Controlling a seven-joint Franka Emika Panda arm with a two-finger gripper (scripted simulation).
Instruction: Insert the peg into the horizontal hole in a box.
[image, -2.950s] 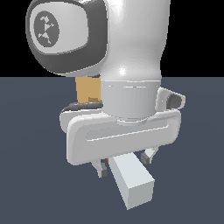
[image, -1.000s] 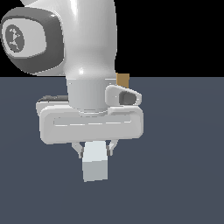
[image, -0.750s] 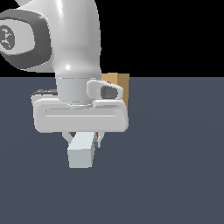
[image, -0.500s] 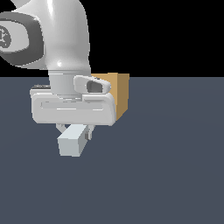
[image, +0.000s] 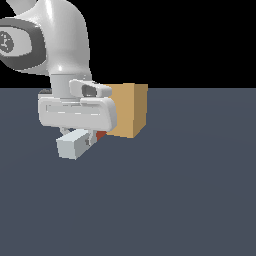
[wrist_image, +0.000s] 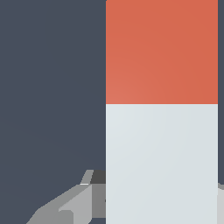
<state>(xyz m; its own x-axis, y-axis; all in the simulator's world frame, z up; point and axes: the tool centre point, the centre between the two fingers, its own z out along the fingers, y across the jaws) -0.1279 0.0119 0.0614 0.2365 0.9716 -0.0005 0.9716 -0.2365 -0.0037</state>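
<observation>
A flat, dark grey-blue tabletop (image: 190, 190) is seen, on which the tan box (image: 131, 111) is set.

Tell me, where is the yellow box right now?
In the exterior view, the tan cube box sits on the grey floor, just right of the gripper holding the white-and-red peg.

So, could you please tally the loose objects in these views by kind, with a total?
Pegs: 1, the white bar with a red-orange end, held in the claw.
Boxes: 1, the tan cube.
Total: 2
</observation>
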